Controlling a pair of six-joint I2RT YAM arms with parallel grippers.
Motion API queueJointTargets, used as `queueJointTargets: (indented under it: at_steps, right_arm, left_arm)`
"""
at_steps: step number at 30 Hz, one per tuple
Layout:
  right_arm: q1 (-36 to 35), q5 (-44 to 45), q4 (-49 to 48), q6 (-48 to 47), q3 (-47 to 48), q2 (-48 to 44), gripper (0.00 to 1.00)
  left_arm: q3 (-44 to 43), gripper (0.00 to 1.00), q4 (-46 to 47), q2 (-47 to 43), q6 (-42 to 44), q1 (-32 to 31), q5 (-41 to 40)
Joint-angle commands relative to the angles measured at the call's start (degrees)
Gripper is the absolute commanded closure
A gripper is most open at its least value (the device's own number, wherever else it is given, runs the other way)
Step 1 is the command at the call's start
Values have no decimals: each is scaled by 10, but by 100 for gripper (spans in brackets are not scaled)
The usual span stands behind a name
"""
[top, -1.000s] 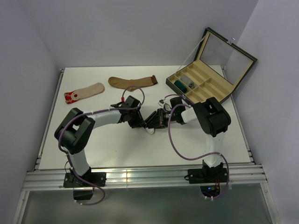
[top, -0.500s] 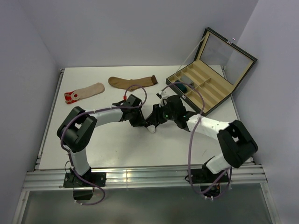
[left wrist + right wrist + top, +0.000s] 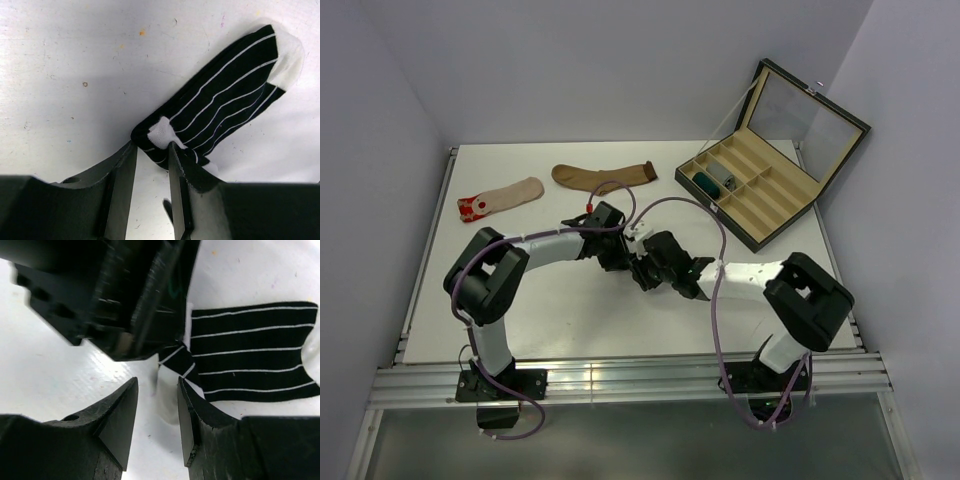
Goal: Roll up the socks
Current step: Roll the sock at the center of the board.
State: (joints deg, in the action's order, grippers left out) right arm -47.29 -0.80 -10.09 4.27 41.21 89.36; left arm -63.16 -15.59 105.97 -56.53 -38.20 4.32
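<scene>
Striped sock: black sock with white stripes [image 3: 225, 95] lies flat on the white counter [image 3: 560, 320], mid-counter, right where the 2 arms meet. In the left wrist view its white toe points up and to the right, away from the jaws.
Left jaws: the left gripper [image 3: 152, 150] is clamped on the sock's near end. The bunched bit with the white patch sits right between the 2 fingers [image 3: 120, 190], which stand close together on the fabric.
Right jaws: the right gripper [image 3: 157, 390] is parted, and the striped sock's white end shows in the gap. A folded corner of the striped sock lies just past its fingertips, a touch to the right, and nothing is held.
Jaws to jaws: nose to nose. In the right wrist view the left gripper's black body fills the upper left, just beyond the right fingertips.
Brown sock: brown sock [image 3: 605, 176] lies flat at the far edge, well apart from both grippers.
Beige sock: beige sock [image 3: 500, 198], red at the toe, lies far left, near the brown one.
Box: open box [image 3: 790, 195] at far right, lid tilted up.
Rolls: teal roll [image 3: 704, 183] and grey roll [image 3: 723, 178] sit side by side at the box's left end.
</scene>
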Motion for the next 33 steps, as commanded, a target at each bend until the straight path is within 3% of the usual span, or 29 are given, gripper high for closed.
queueJointTargets:
  at_steps: [1,15,16,20,23,27,33]
  right_arm:
    - [-4,35,-13,-22,15,16,55]
    - [-14,60,51,-30,61,111,56]
    - [-15,62,59,-29,63,118,58]
    - [-17,35,77,-20,74,131,87]
    - [-11,11,96,-16,90,130,100]
    - [28,-100,130,3,100,126,100]
    - [116,-318,140,57,113,144,100]
  left_arm:
    - [8,62,-46,32,21,-4,-15]
    - [7,62,-37,25,20,-3,-9]
    - [7,62,-38,22,19,-3,-11]
    - [17,59,-33,-13,6,7,-17]
    - [32,54,-29,-45,-10,26,-26]
    - [47,40,-26,-108,-32,47,-41]
    - [87,36,9,-155,-60,51,-39]
